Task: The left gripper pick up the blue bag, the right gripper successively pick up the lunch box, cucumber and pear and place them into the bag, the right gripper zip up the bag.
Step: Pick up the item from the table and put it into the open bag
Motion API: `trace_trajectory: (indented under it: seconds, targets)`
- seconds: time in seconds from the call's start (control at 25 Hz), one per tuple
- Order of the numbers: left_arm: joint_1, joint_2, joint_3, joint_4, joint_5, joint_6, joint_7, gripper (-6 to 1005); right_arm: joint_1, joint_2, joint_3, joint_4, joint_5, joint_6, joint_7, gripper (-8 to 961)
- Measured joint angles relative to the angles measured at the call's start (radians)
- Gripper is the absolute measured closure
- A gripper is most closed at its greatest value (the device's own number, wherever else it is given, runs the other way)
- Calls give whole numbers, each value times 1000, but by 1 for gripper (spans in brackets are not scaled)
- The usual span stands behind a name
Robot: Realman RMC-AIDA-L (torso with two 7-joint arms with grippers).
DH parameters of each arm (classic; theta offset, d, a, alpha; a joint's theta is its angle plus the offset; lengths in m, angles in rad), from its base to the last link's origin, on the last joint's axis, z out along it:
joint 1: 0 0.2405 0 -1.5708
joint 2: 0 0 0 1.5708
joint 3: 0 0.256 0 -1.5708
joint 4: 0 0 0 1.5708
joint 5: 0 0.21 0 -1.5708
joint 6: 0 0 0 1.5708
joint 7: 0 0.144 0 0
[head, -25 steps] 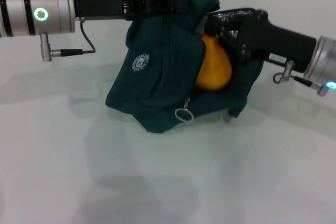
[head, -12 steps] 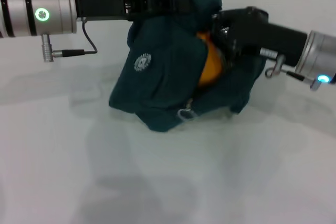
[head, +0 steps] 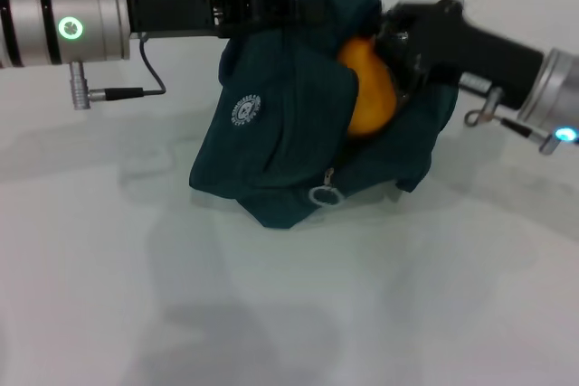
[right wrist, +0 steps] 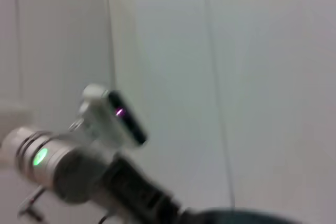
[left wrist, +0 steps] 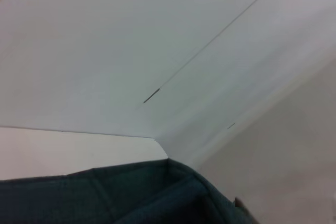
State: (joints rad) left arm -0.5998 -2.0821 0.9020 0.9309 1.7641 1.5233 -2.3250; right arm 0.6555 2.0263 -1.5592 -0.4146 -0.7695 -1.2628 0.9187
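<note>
Bulging from the bag [head: 289, 133] – round orange-yellow pear [head: 369, 88]

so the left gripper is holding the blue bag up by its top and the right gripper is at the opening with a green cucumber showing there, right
Not quite. The left gripper does hold the blue bag up by its top, and the right gripper is at the opening, but what shows there is the round orange-yellow pear, not a green cucumber. The head view shows it.
</note>
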Motion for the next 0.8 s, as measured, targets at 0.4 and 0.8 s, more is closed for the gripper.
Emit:
trace_trajectory:
  seconds: [0.4, 0.8]
  targets:
    - [-3, 0, 0, -3, 0, 0, 1, 948, 25, 2, -169, 1, 1, 50, 6, 897]
    - [2, 1, -1, -3, 0, -1, 1, 948, 19, 2, -184, -15, 20, 126, 40, 894]
